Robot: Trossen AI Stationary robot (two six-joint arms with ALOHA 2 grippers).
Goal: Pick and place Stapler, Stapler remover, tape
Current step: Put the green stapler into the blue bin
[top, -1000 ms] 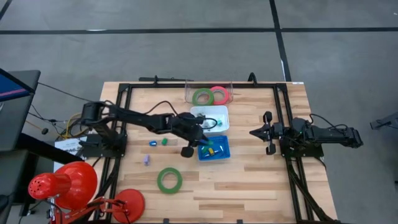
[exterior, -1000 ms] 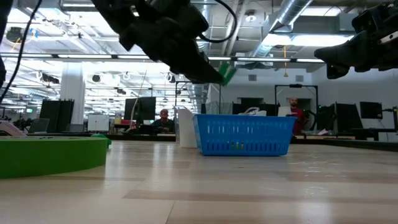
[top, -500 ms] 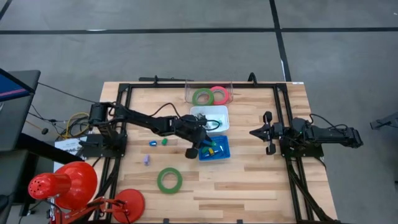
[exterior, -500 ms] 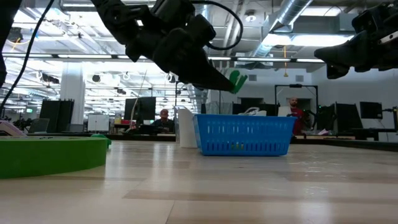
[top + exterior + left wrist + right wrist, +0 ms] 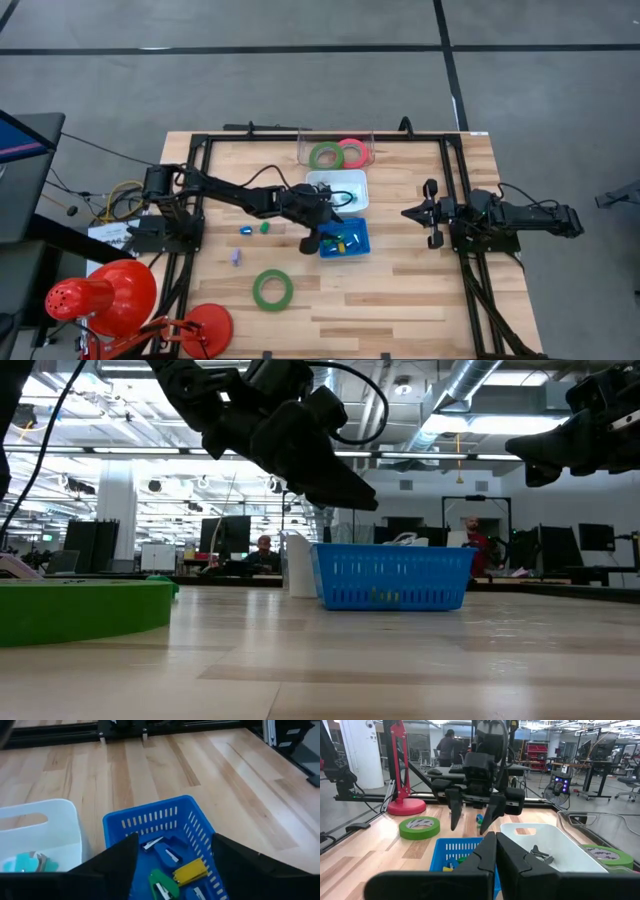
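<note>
My left gripper (image 5: 175, 851) hangs open and empty just above the blue basket (image 5: 358, 243), mid-table; it also shows in the high view (image 5: 320, 236). In the basket lie a green piece (image 5: 161, 888), a yellow piece (image 5: 190, 871) and blue ones. One green tape ring (image 5: 272, 289) lies flat on the table near the front. Another green ring (image 5: 326, 155) and a pink-red ring (image 5: 352, 152) lie in a clear tray at the far edge. My right gripper (image 5: 420, 213) waits shut at the right, above the table.
A white bin (image 5: 352, 183) stands just beyond the blue basket. Small blue (image 5: 245, 230), green (image 5: 264, 227) and purple (image 5: 235, 258) pieces lie on the table left of the basket. A red lamp (image 5: 110, 295) stands at the near left corner.
My left gripper has gone toward the table's right edge with a small green piece at its fingertips, reaching over the blue basket. It has let go of the piece, which now lies in the basket.
</note>
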